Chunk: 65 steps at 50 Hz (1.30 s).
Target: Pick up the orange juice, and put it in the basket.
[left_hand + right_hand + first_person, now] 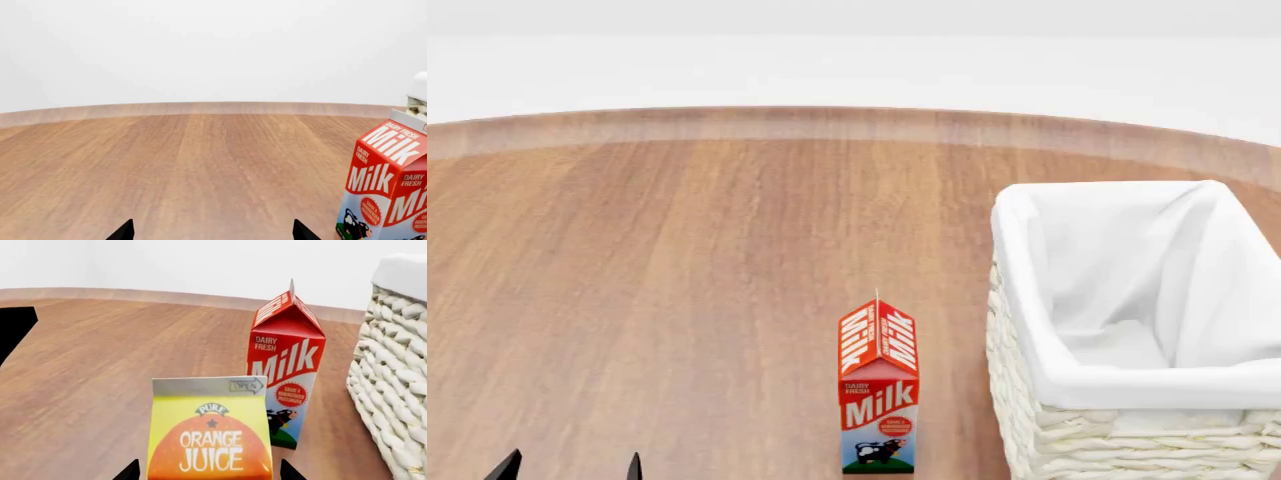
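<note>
Straddling the orange juice (210,432), the right gripper (208,471) gapes wide, empty — centre it, clear of the milk (285,370), before squeezing.

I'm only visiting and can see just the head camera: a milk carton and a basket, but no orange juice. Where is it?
Observer: The right wrist camera shows it. The orange juice stands upright between the open fingers of the right hand.
Operator: Is it anywhere near the milk?
Observer: Yes. From that camera the milk stands just beyond the juice, and the woven wall of the basket is beside the milk.
</note>
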Tool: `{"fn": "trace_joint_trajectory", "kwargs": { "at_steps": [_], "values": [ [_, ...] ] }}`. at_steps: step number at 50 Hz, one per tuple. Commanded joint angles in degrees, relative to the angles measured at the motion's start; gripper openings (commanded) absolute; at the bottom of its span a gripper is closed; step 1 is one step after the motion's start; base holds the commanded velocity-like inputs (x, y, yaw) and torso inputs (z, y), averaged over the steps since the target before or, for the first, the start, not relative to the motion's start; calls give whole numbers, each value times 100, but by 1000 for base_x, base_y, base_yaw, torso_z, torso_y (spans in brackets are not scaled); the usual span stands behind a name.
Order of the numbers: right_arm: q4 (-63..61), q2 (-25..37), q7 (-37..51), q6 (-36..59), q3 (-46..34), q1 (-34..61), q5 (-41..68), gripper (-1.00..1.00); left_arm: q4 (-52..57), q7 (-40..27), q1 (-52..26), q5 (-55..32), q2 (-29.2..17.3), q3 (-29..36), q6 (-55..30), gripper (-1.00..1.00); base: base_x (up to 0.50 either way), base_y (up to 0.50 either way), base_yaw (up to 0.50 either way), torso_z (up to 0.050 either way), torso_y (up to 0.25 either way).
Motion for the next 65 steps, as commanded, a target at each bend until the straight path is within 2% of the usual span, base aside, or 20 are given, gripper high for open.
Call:
{"fn": "trace_joint_trajectory", "kwargs": {
  "at_steps": [1,25,26,65],
  "values": [
    [150,-21,27,-65,-29,80,34,100,-2,-22,-6,-19,-19,25,8,100,0,0,0,0,0],
    [330,-21,83,-154,-128,164,69,100,-8,-69,-18,-59,-59,78,24,100,0,0,0,0,0],
    [327,-11,73,-169,-146,160,59,-100,-8,-72,-19,-61,-60,81,25,100,0,0,0,0,0],
    [-1992,514,439,686,-315,-354,71,-100,-17,-151,-40,-128,-127,170,53,100,0,0,0,0,0]
  ]
}}
